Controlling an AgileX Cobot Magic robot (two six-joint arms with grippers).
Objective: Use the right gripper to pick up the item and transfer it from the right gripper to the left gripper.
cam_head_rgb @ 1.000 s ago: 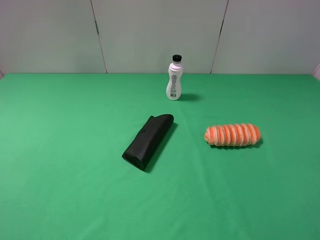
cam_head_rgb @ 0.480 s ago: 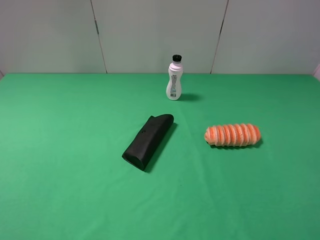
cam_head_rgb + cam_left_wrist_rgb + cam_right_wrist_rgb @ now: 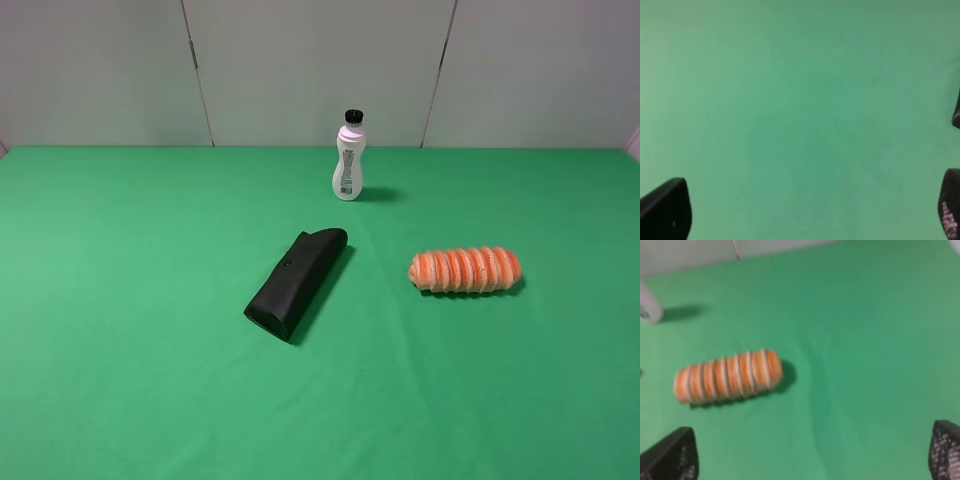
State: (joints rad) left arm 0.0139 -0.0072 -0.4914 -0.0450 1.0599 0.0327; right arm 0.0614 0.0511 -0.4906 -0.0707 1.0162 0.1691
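The item (image 3: 465,270), an orange roll with cream stripes, lies on its side on the green cloth, right of centre. Neither arm shows in the exterior high view. In the right wrist view the item (image 3: 727,376) lies ahead of my right gripper (image 3: 807,455). That gripper is open and empty, with its fingertips (image 3: 667,455) wide apart and well short of the roll. My left gripper (image 3: 807,215) is open and empty over bare green cloth, with only its fingertips (image 3: 665,210) showing.
A black wedge-shaped case (image 3: 297,282) lies at the table's centre, left of the item. A white bottle (image 3: 348,158) with a black cap stands upright at the back centre and shows at the edge of the right wrist view (image 3: 647,302). Grey wall panels stand behind the table.
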